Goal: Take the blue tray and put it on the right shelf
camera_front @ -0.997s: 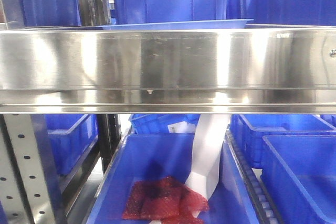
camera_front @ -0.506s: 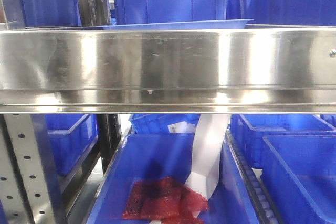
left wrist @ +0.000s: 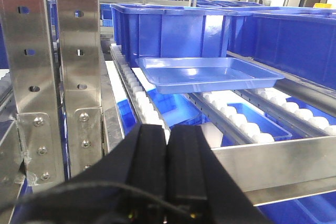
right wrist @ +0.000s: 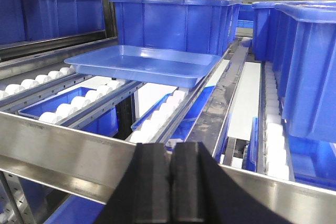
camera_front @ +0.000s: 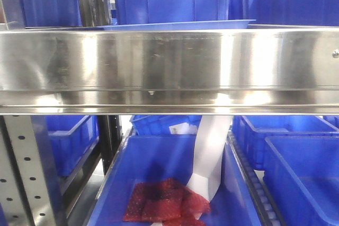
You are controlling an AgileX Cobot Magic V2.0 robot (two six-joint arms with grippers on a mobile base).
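The light-blue tray (left wrist: 207,73) lies flat on the white rollers of the steel rack shelf (left wrist: 273,161), in front of a deep blue bin. It also shows in the right wrist view (right wrist: 144,64), and only its rim (camera_front: 180,24) shows above the shelf's broad front rail (camera_front: 169,67) in the front view. My left gripper (left wrist: 168,129) is shut and empty, on the near side of the rail, well short of the tray. My right gripper (right wrist: 170,148) is shut and empty, at the front rail (right wrist: 68,153), also apart from the tray.
A deep blue bin (left wrist: 168,30) stands right behind the tray. More deep bins (right wrist: 310,61) stand at the right. Perforated grey uprights (left wrist: 52,72) rise at the left. Below the shelf a blue bin (camera_front: 175,178) holds a red mesh bag (camera_front: 164,200) and white paper.
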